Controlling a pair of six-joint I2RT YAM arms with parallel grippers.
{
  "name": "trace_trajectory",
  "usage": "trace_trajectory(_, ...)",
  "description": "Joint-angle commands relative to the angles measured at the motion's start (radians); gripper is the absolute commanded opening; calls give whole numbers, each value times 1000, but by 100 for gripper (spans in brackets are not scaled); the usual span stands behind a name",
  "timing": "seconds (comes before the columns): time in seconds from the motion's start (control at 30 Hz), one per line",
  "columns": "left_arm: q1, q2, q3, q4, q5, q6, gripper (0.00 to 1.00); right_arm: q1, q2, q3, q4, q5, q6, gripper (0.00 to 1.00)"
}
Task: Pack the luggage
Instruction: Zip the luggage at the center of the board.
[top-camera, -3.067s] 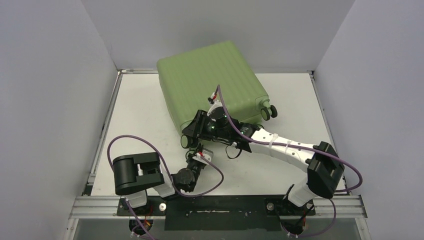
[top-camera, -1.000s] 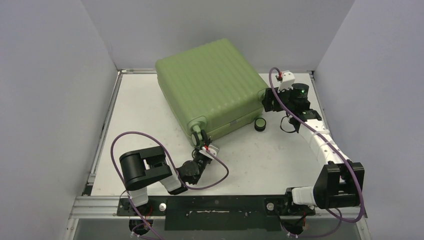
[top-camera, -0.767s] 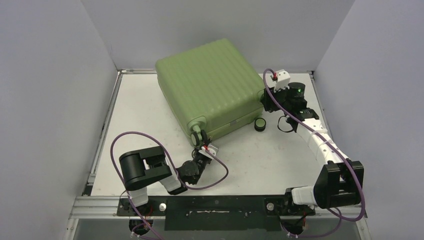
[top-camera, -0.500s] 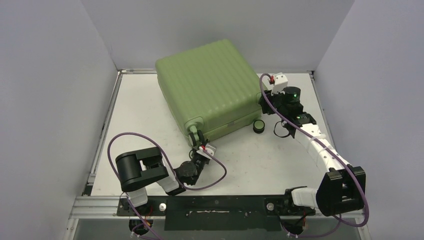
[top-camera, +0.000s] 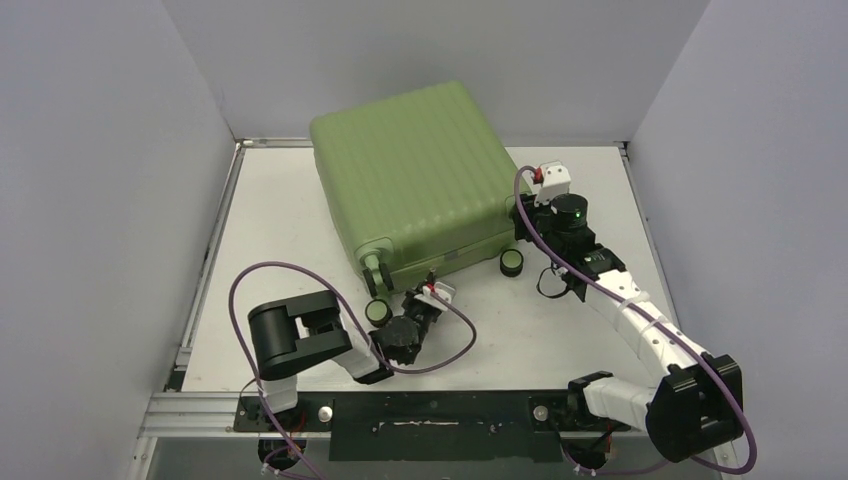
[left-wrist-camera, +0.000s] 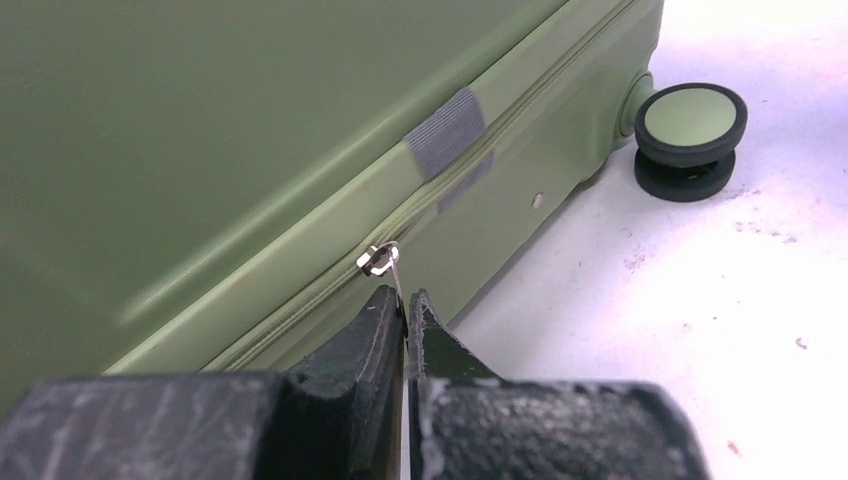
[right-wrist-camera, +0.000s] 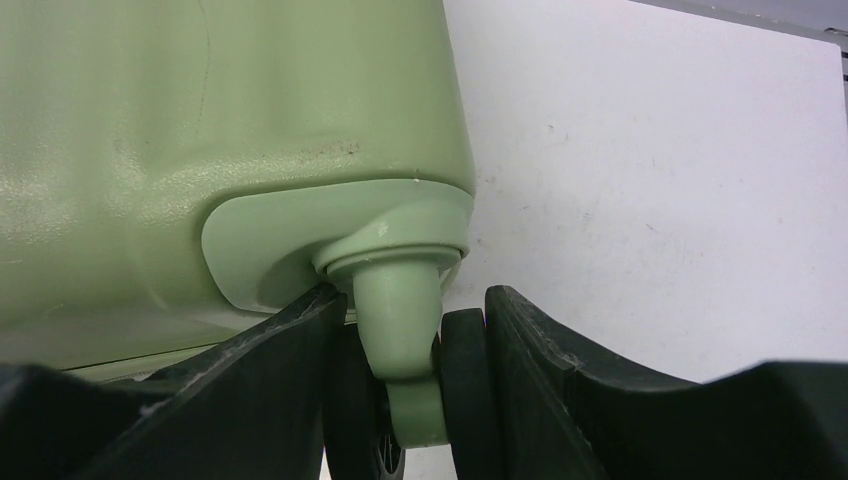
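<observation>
Luggage (top-camera: 410, 170): left hand (left-wrist-camera: 407, 302) pinches its zipper pull (left-wrist-camera: 380, 262), right hand (right-wrist-camera: 415, 300) clasps a wheel (right-wrist-camera: 462, 390).

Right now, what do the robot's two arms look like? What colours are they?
Both arms have chunky black box-shaped joints and smooth white tube-like segments. The left arm and right arm each carry a looping purple cable ending in a small white-and-red plug. A green light glows on the right wrist. The grippers' fingers are matte black wedges.
</observation>
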Motion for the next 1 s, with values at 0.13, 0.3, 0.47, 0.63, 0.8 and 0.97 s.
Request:
trace_trajectory(0.13,-61,109,213,-54,263,-23,0,110,14,-59,-84,-234,176,0)
trace_trajectory(0.3,-61,201,322,-77,343,-22,0,132,-11,-55,-90,-274,198,0)
trace_trajectory(0.47,-50,291,428,-80,460,-34,0,161,-31,-41,-148,-268,168,0)
trace_trajectory(0.63,-30,369,534,-109,595,-64,0,174,-47,-29,-188,-297,158,0)
trace_trajectory(0.8,-12,418,616,-124,676,-85,0,178,-47,-23,-232,-318,146,0)
trace_trajectory(0.97,-2,456,674,-136,742,-113,0,182,-44,-34,-216,-374,178,0)
